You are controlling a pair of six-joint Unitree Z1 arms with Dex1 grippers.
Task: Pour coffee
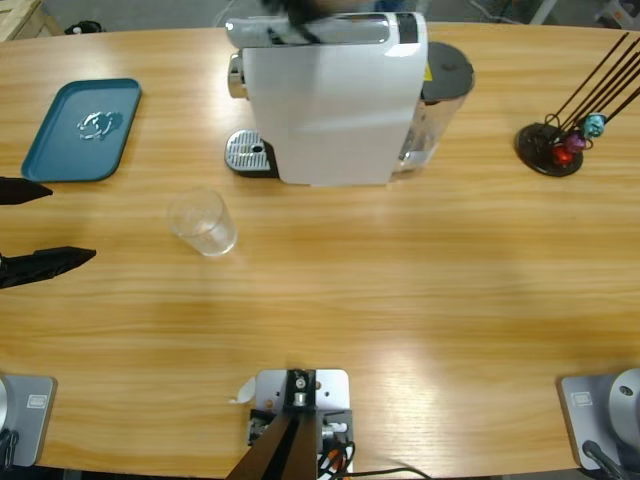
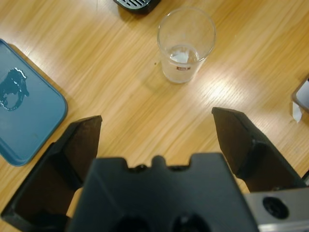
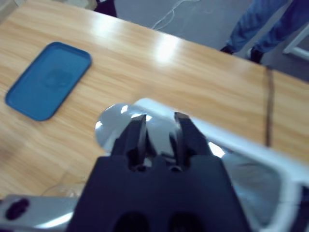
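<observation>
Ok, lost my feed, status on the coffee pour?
Left gripper fingers open, short of the empty glass. Right gripper over the coffee machine, fingers nearly together. No coffee visible. Path clear.

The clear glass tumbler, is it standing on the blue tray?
No, the clear glass tumbler stands on the bare wooden table, apart from the blue tray.

Count on table: one clear glass tumbler (image 1: pixel 203 222); one blue tray (image 1: pixel 82 130); one white coffee machine (image 1: pixel 335 95), with one round metal drip grate (image 1: pixel 250 153); one black capsule stand (image 1: pixel 549 148) holding three capsules seen: one teal (image 1: pixel 594 125), one purple (image 1: pixel 574 142), one red (image 1: pixel 561 156). Grippers: two – left gripper (image 2: pixel 157 128), right gripper (image 3: pixel 160 126)
</observation>
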